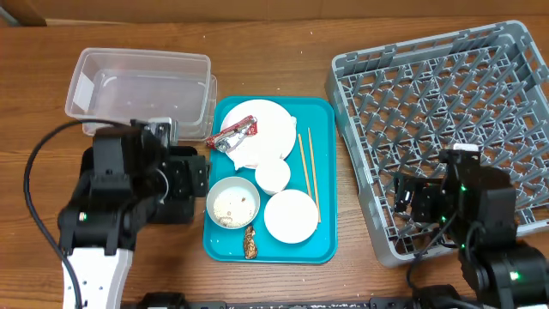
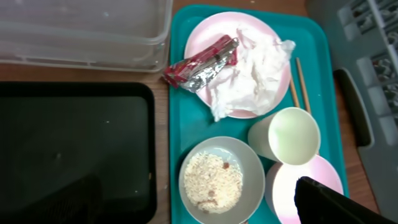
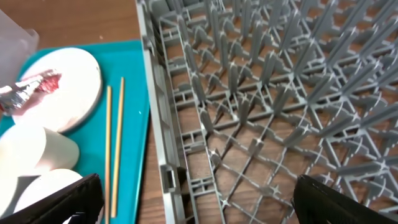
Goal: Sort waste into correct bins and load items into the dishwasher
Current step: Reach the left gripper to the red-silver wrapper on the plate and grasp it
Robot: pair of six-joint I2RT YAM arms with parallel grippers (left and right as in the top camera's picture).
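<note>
On the teal tray (image 1: 324,249) a white-pink plate (image 2: 205,43) carries a crumpled napkin (image 2: 252,78) and a red-and-silver wrapper (image 2: 202,62). Below it stand a white cup (image 2: 289,134), a bowl with rice grains (image 2: 214,180) and an empty bowl (image 1: 291,215). A brown scrap (image 1: 250,243) lies at the tray's front, and two chopsticks (image 1: 307,172) lie along its right side. My left gripper (image 2: 199,205) hangs open to the left of the rice bowl. My right gripper (image 3: 199,205) is open over the near left edge of the grey dish rack (image 1: 446,112), holding nothing.
A clear plastic tub (image 1: 141,86) sits at the back left. The black tray (image 2: 74,149) lies in front of it, left of the teal tray, largely under my left arm in the overhead view. Bare wood shows between the teal tray and the rack.
</note>
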